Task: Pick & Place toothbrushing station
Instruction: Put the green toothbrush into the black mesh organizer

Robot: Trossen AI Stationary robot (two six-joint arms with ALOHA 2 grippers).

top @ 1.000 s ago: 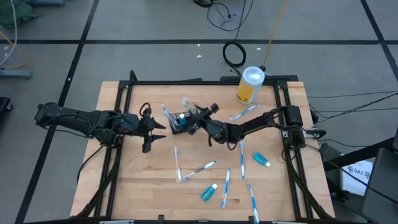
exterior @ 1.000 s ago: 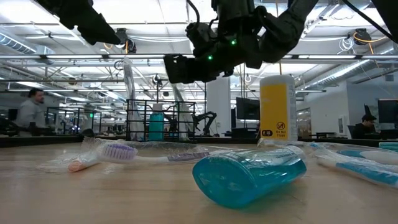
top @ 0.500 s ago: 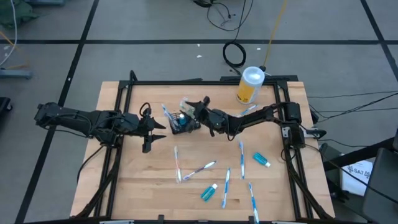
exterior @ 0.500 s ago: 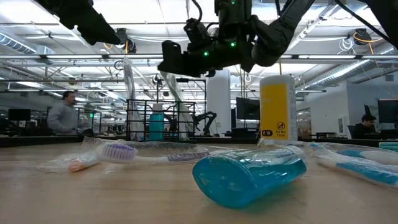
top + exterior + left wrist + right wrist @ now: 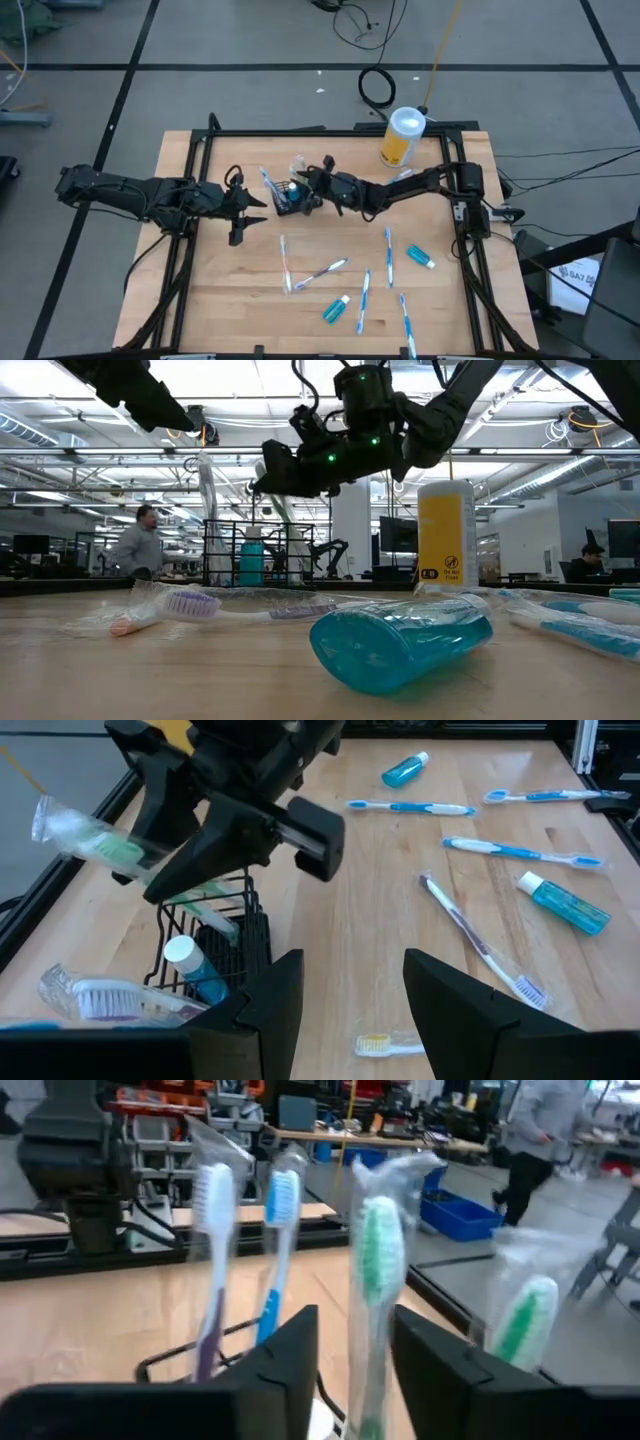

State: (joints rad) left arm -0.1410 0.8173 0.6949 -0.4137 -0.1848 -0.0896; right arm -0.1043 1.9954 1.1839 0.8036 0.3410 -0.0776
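1. The caddy stands upright on the surface, left of the middle, between the two arms.
2. In the caddy stand wrapped toothbrushes: a blue one, a white-headed one and a green one; a teal tube with a white cap is in it too.
3. The right gripper hangs just above the caddy's far side. Its fingers are narrowly apart, with the green brush between them; whether they grip it cannot be told.
4. From the left wrist, the right gripper shows over the caddy, with a wrapped green brush sticking out beside it.
5. The left gripper waits just left of the caddy, raised off the surface, its fingers moderately apart and holding nothing.
6. On the near half of the surface lie loose toothbrushes and two teal tubes, well apart from the caddy.
7. A yellow canister with a white lid stands near the far right corner.
8. In the low view, a teal tube lies in front, a wrapped brush behind it, and a person stands in the room beyond.
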